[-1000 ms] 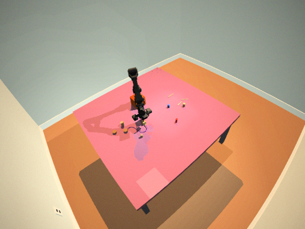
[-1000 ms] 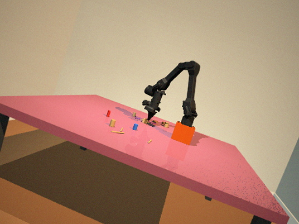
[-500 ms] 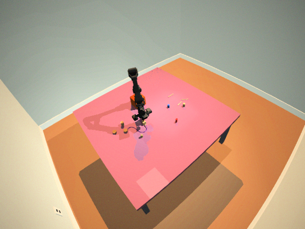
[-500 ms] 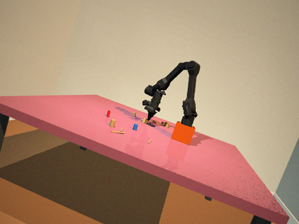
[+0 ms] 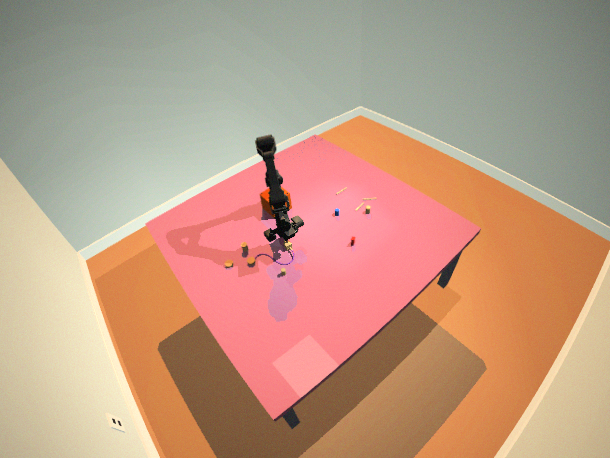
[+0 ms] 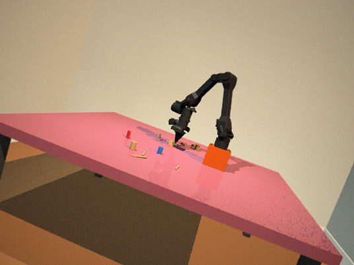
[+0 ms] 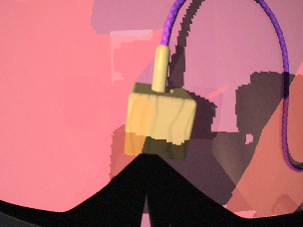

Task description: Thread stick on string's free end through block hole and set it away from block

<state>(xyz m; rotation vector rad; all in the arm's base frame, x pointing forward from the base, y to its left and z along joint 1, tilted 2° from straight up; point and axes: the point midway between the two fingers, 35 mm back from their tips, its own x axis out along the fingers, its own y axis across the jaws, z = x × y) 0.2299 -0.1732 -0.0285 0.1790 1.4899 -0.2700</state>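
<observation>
The wooden block [image 5: 288, 246] [image 6: 171, 143] [image 7: 160, 119] stands on the pink table. In the wrist view the light wooden stick [image 7: 160, 67] stands out of the block's far side, with its near part hidden in the block. The purple string [image 7: 285, 60] [image 5: 284, 263] runs from the stick's far end in a loop to the round wooden button [image 5: 251, 262]. My gripper [image 7: 148, 161] [image 6: 176, 142] is shut with nothing seen between its fingertips. The tips are right at the block's near side; whether they touch it I cannot tell. No stick end shows at that side.
Near the button are another round piece [image 5: 228, 263] and a wooden cylinder [image 5: 244, 246]. A small light cylinder [image 5: 283, 271] stands beyond the string. Farther off are a red cylinder [image 5: 353, 241] [image 6: 128, 134], a blue cylinder [image 5: 337, 212] [image 6: 160, 150], a tan cylinder [image 5: 368, 210] [image 6: 133, 145] and loose sticks [image 5: 341, 191] [image 5: 369, 199].
</observation>
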